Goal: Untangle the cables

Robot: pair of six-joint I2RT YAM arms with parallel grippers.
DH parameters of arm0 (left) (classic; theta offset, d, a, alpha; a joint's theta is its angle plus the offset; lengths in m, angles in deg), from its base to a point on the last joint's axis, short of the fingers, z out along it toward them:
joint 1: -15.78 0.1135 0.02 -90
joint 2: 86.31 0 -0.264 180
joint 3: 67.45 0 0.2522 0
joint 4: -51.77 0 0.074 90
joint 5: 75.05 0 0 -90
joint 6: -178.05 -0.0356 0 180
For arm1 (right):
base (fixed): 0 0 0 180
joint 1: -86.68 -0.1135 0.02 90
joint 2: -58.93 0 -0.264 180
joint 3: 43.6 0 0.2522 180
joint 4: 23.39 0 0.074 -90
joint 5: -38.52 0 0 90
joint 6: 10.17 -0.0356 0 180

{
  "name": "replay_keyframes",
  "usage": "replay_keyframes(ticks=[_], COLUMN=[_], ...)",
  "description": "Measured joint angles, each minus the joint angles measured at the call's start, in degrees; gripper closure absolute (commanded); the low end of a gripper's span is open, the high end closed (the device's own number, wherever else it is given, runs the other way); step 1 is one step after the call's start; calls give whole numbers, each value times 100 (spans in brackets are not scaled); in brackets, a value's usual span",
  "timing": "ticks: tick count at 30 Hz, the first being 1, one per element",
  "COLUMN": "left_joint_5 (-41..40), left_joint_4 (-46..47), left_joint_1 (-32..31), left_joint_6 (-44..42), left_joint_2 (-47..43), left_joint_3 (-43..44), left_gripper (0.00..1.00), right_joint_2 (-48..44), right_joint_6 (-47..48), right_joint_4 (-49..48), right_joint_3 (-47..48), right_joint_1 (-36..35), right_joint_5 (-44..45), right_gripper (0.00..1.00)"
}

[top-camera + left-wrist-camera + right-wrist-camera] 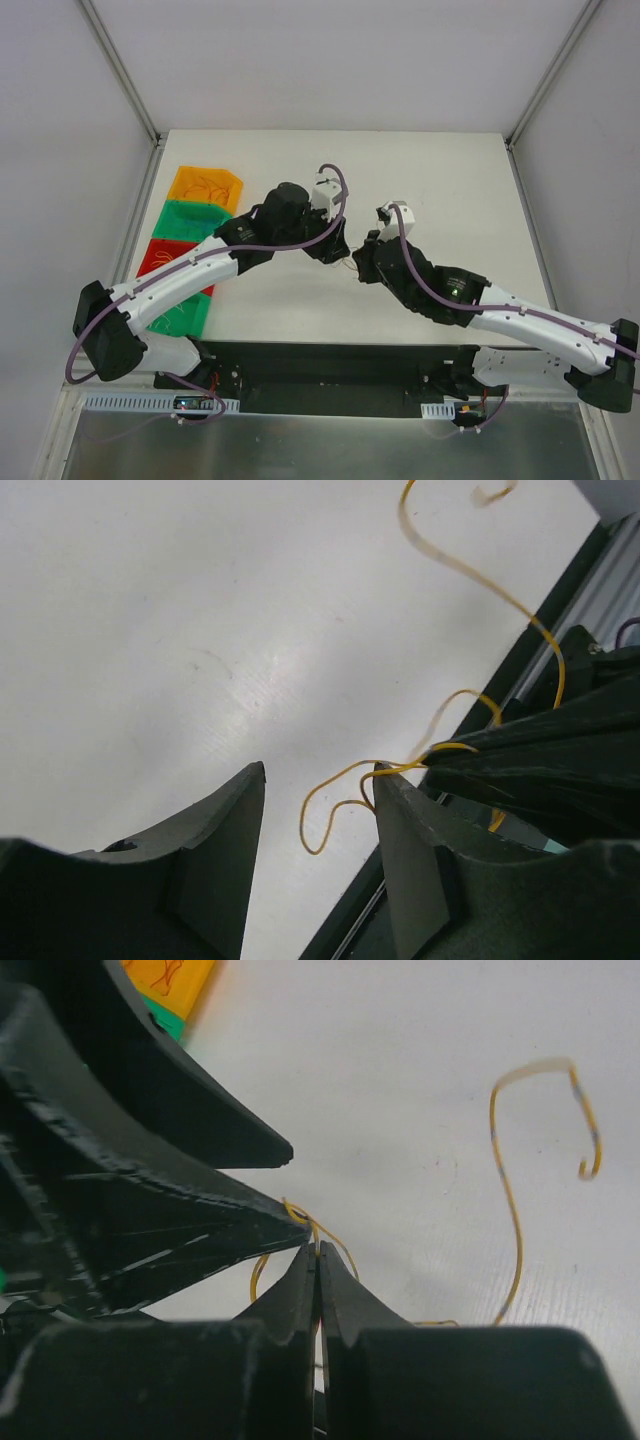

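My right gripper (pixel 317 1250) pinches the cables (pixel 494 1120) tight – their loose loop lies just left, between my spread left gripper (pixel 318 772).

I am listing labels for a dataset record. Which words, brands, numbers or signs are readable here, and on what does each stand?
No readable text in any view. The trays, the table and the yellow cable carry none; any marking on the arms is too small to tell.
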Motion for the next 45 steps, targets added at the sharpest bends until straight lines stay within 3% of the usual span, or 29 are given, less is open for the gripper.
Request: replay_keyframes(ticks=[7,12,14,17,22,28,33,36,39,45], left_joint_5=[-374,-706,-852,-1145,-2396,-3598,-3960,-4044,-3847,-2487], left_joint_4=[-190,-289,-358,-433,-693,-769,-758,-850,-988,-1790], left_joint_1=[-151,-188,-190,-221,-280,-378,-400,-413,-400,-365], left_joint_6=[-61,-133,-205,-262,-605,-1141,-1316,-1349,-1248,-243], left_joint_2=[153,238,302,369,487,494,413,7,-332,-2026], left_joint_3=[9,70,111,133,254,356,350,319,317,310], left_gripper=[44,46,52,70,99,100,100,100,100,100], right_joint_2=[33,52,74,98,111,522,1106,1095,1001,673], right_joint_6=[-81,-120,-120,-122,-120,-205,-481,-450,-350,-205], right_joint_4=[7,7,4,15,162,944,1596,1547,1394,428], right_joint_3=[127,153,173,188,302,870,1207,1069,791,-431], right_joint_1=[-103,-173,-205,-232,-442,-750,-776,-807,-686,645], right_joint_5=[142,219,236,256,511,1338,1969,2179,2216,1716], right_gripper=[100,100,100,100,100,100,100,84,77,60])
